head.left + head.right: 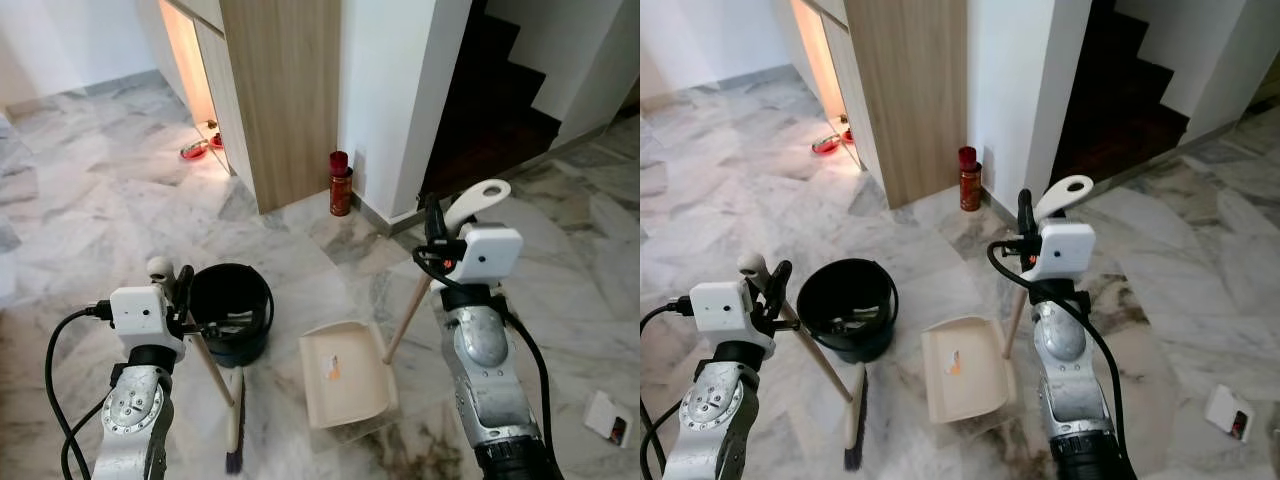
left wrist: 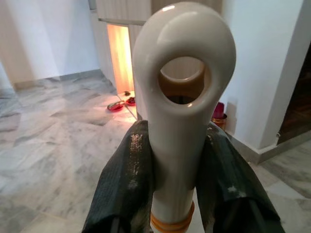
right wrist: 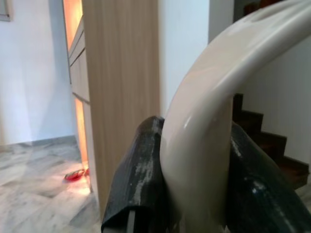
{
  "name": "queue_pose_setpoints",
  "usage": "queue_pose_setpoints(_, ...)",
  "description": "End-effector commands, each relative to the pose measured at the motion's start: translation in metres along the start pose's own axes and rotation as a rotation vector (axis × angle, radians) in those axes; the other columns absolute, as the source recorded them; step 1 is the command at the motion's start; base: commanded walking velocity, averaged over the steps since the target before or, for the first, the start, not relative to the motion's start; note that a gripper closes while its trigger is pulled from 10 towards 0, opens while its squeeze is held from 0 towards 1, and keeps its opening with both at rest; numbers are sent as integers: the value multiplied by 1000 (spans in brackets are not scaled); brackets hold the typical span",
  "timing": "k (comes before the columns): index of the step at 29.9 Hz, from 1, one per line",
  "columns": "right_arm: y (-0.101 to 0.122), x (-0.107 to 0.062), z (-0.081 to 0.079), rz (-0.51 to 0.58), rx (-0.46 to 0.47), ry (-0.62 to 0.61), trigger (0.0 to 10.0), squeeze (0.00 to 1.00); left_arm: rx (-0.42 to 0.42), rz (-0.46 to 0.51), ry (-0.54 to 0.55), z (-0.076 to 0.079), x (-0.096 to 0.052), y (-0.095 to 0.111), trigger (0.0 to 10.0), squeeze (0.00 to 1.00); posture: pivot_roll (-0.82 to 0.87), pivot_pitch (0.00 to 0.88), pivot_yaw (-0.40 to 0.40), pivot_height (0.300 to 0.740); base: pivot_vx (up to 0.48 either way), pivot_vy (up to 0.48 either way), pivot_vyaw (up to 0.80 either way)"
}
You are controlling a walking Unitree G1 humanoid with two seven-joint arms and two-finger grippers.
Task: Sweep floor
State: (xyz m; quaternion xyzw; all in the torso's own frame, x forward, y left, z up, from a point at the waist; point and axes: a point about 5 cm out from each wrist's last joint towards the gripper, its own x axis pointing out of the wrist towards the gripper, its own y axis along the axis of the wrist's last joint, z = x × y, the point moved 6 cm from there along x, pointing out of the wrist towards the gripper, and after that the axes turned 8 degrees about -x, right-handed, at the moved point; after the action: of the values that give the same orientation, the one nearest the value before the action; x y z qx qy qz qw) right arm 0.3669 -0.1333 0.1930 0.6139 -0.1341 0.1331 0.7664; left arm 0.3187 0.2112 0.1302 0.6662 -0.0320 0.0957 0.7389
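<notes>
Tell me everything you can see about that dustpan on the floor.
The dustpan is cream-coloured, plastic by its look, with a flat open tray and raised side walls. A small orange mark shows inside the tray. It rests on the marble floor, beside the black bucket. A long pale stick rises from its right side, tilted, to a cream handle with a hanging hole. The right gripper is shut on that handle, between its two black fingers.

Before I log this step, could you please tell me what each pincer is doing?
Left pincer: closed on the broom handle.
Right pincer: closed on the dustpan handle.
</notes>
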Motion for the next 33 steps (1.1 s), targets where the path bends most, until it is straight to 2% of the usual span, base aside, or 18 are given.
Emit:
queue_pose_setpoints(1, 19, 6, 4, 63, 9, -20, 10000, 0, 21, 57, -16, 4, 5, 14, 10000, 0, 88, 0, 50, 740, 0, 0, -800)
queue_pose_setpoints(23, 24, 10, 2, 64, 10, -8, 10000, 0, 8, 68, 12, -2, 6, 16, 10000, 0, 80, 7, 46, 740, 0, 0, -800)
queue_pose_setpoints(33, 25, 8, -5, 61, 23, 7, 10000, 0, 13, 70, 10, -4, 7, 18, 10000, 0, 74, 0, 48, 740, 0, 0, -800)
